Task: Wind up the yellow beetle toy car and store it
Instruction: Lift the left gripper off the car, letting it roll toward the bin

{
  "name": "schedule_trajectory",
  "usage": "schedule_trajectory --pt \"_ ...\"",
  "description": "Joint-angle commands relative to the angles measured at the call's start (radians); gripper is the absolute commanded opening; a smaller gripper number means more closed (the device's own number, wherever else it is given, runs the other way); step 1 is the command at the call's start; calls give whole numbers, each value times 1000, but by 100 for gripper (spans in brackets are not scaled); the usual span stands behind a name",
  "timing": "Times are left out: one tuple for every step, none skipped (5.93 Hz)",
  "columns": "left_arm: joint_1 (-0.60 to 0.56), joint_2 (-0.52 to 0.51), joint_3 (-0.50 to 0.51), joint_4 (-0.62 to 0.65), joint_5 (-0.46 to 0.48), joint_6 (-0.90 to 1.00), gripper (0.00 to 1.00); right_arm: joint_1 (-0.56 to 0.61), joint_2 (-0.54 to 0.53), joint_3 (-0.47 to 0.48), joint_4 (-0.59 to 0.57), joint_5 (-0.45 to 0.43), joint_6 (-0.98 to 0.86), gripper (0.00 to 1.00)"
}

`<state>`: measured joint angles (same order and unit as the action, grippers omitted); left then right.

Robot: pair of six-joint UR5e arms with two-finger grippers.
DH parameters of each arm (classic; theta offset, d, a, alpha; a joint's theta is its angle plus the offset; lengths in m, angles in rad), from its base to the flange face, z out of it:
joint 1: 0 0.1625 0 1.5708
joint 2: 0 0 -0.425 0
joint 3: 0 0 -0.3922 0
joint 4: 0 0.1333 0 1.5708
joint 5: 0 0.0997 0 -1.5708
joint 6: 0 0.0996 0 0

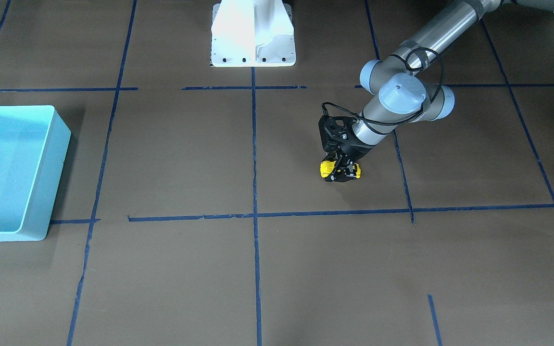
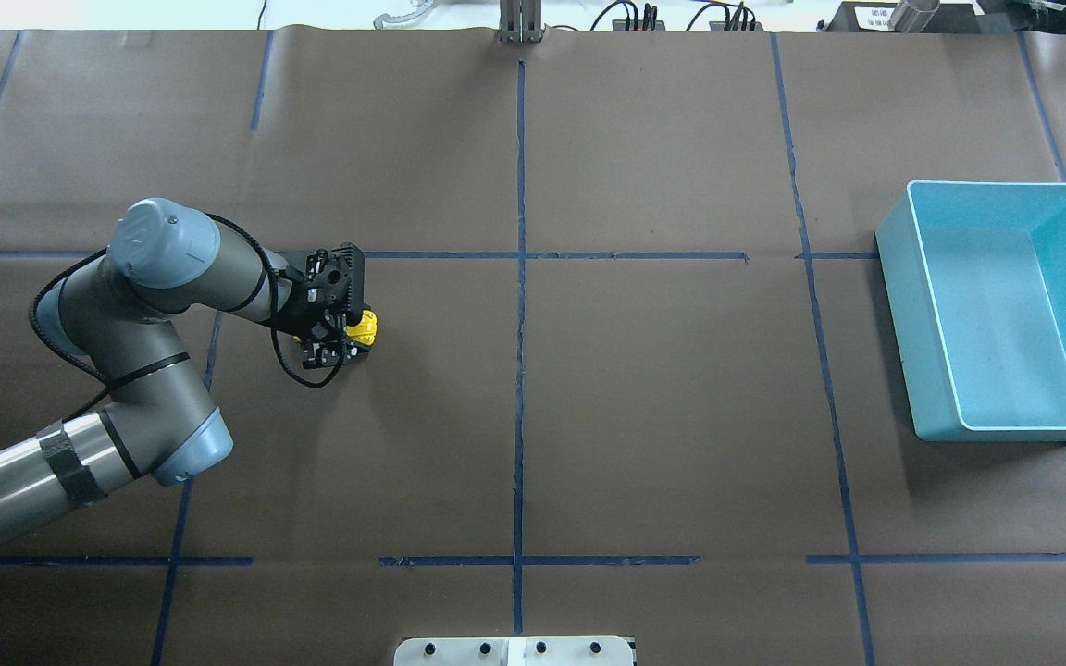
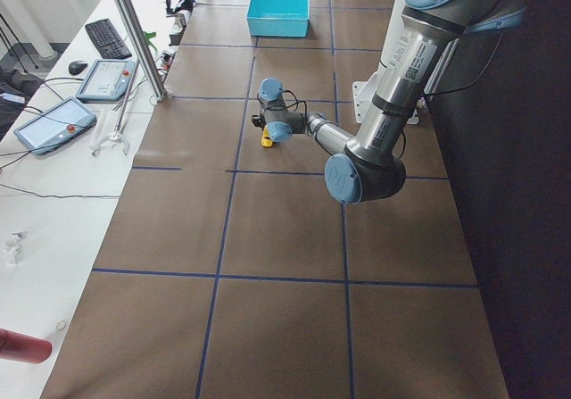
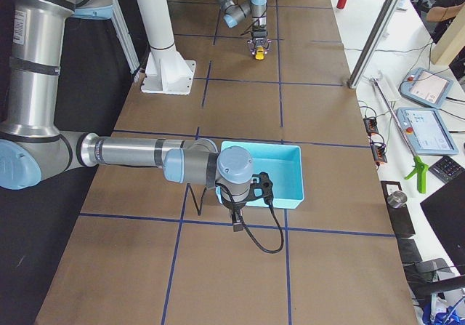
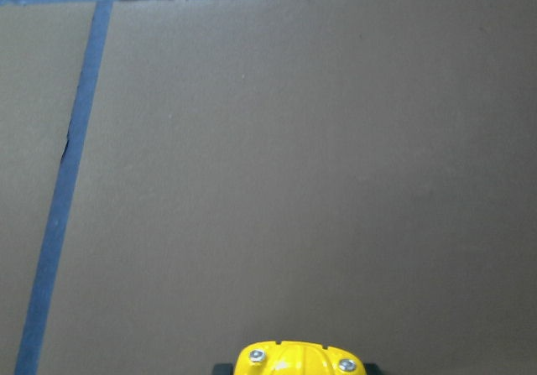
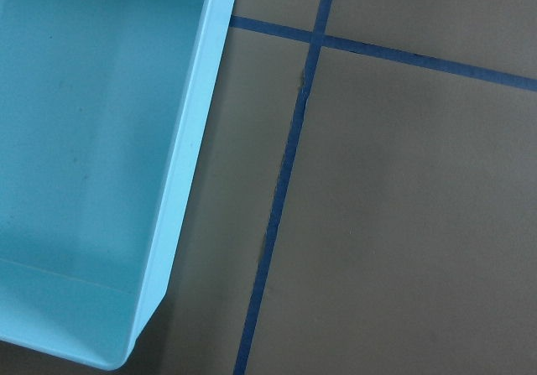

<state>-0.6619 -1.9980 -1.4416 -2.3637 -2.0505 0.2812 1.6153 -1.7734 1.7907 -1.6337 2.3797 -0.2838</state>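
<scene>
One yellow beetle toy car (image 1: pixel 327 169), clamped between left fingers (image 1: pixel 342 173), right fingers (image 4: pixel 237 225) state unclear.

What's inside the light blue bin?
Nothing: the light blue bin shows a bare floor overhead, nothing covering it. The yellow beetle toy car is far off, between the fingers of the left gripper.

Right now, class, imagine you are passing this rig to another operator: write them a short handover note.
Left gripper: down at the table, fingers straddling the yellow beetle toy car; whether it is clamped is unclear.
Right gripper: beside the light blue bin, far from the car; open or shut cannot be told.
Done: the car is reached.
Left: wind it up, then store it, probably in the bin, which holds nothing.
</scene>
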Motion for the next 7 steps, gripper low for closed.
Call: schedule_trajectory --pt "-54 38 -5 -25 -78 -10 78 0 0 3 0 1 0 100" --pt "-65 38 -5 -23 -85 -14 100 -2 0 6 0 1 0 100" --pt "-67 38 -3 -22 -85 -16 100 -2 0 6 0 1 0 100" --pt "-71 38 -3 -20 -85 -16 100 0 0 6 0 1 0 100" --pt "-74 33 -5 -17 -85 -17 100 0 0 6 0 1 0 100" --pt "-80 30 -11 -8 -95 -45 100 0 2 6 0 1 0 100" --pt "-90 31 -26 20 -114 -72 100 -2 2 6 0 1 0 100"
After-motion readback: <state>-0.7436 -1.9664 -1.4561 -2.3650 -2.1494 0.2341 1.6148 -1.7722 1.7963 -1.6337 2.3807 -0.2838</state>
